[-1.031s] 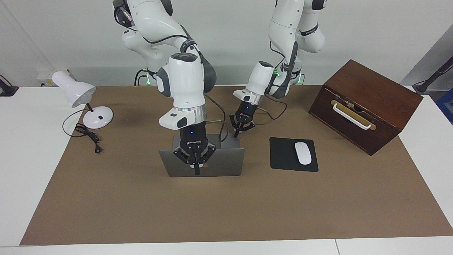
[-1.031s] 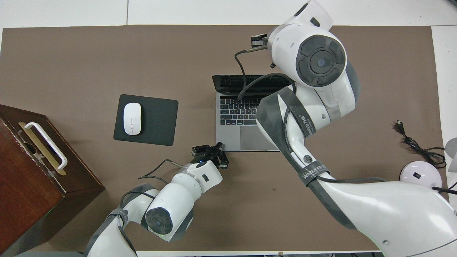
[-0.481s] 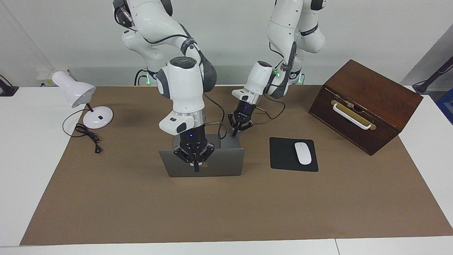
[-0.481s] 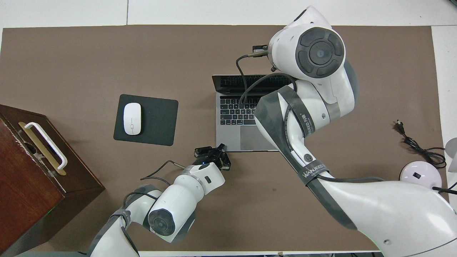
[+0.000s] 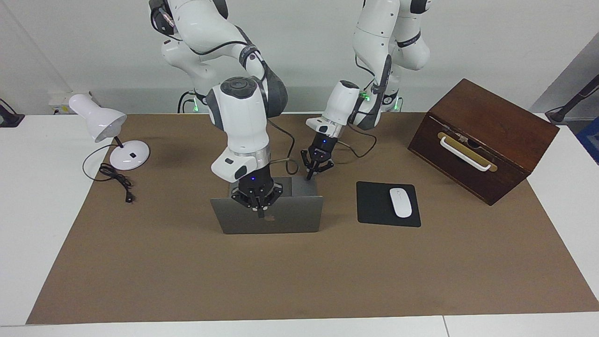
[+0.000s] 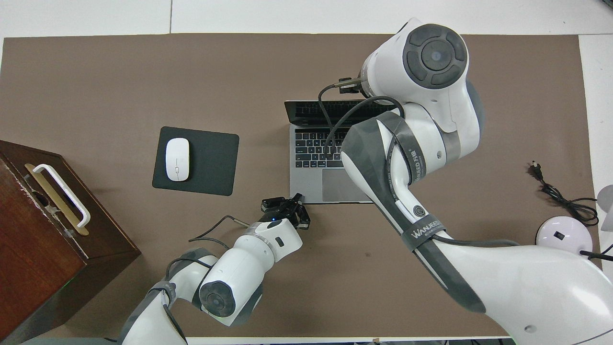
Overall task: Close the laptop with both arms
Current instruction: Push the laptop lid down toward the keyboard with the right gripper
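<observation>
brown mat (image 5: 187, 271), open laptop (image 5: 290, 220), right gripper (image 5: 260, 216) pinched at lid, left gripper (image 5: 309, 178) pinched at base corner

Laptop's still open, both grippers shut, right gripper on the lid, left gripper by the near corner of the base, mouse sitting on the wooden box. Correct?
One thing is off: the mouse lies on the black mouse pad, not on the wooden box, as the overhead view shows. The rest holds: the laptop is open, both grippers are shut, the right gripper is at its lid and the left gripper by the base's near corner.
</observation>
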You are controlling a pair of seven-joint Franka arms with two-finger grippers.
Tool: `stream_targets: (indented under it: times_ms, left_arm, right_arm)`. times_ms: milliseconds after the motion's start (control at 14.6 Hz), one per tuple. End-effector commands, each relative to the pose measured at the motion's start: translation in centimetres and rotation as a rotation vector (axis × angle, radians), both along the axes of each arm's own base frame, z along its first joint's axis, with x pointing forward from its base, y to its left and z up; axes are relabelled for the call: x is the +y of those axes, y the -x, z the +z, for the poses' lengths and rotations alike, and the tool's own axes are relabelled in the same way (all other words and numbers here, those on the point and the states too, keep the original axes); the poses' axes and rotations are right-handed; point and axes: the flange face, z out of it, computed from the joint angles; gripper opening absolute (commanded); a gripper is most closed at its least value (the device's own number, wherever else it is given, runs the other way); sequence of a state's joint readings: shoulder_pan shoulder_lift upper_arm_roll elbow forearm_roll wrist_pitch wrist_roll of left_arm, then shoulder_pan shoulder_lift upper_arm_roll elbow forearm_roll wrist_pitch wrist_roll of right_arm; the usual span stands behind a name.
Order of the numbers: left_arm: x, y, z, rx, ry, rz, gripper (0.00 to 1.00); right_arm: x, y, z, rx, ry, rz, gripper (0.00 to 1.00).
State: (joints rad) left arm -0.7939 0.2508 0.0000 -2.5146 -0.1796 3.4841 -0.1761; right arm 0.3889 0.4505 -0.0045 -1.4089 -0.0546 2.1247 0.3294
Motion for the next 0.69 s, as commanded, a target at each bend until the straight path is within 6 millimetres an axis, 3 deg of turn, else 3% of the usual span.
stream_targets:
  times_ms: [0,412,619]
  left_arm:
    - [-0.5,0.2,-1.5,0.0,-0.017,-0.015,0.0]
    - [-0.2,0.1,-2.2,-0.001,-0.039,-0.028,0.0]
    - [-0.2,0.1,-2.4,-0.001,-0.046,-0.038,0.0]
  right_arm:
    - [-1.1,0.3,0.4,0.061,-0.017,0.036,0.0]
    - [-1.7,1.4,-0.4,0.191,-0.036,0.041,0.0]
    - [-2.3,1.6,-2.3,0.244,-0.059,0.024,0.0]
